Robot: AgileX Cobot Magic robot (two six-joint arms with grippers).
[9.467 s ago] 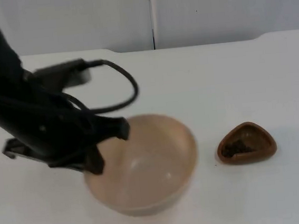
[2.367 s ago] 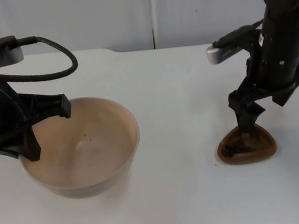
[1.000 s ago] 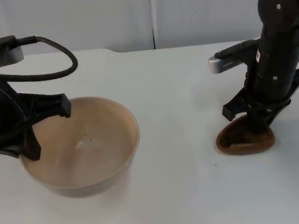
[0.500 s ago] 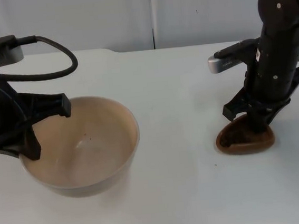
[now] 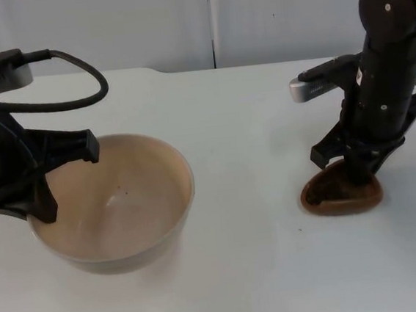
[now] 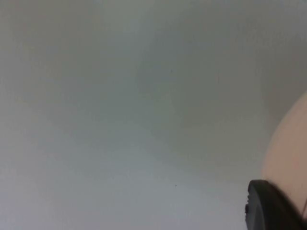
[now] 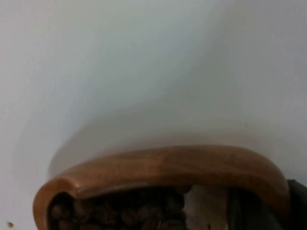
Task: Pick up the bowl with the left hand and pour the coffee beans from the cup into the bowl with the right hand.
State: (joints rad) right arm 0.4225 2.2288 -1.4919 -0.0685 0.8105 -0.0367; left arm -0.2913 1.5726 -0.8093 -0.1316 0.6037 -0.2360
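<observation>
A beige bowl (image 5: 116, 202) sits at the left of the top view, upright and with nothing in it. My left gripper (image 5: 44, 210) is shut on its left rim. The left wrist view shows the bowl's wall (image 6: 288, 153) beside a black fingertip (image 6: 268, 208). At the right, a brown wooden cup (image 5: 330, 199) holding coffee beans (image 7: 120, 211) rests on the table. My right gripper (image 5: 359, 177) stands upright over it, shut on the cup's far rim (image 7: 168, 165), one finger inside and one outside.
The white table (image 5: 242, 123) runs back to the grey partition wall (image 5: 209, 19). A tiny crumb (image 5: 300, 229) lies just in front and to the left of the cup. Bare table lies between the bowl and the cup.
Since the earliest frame the left arm carried the bowl leftward, and the right arm came down onto the cup's rim. Over the last second nothing has visibly moved.
</observation>
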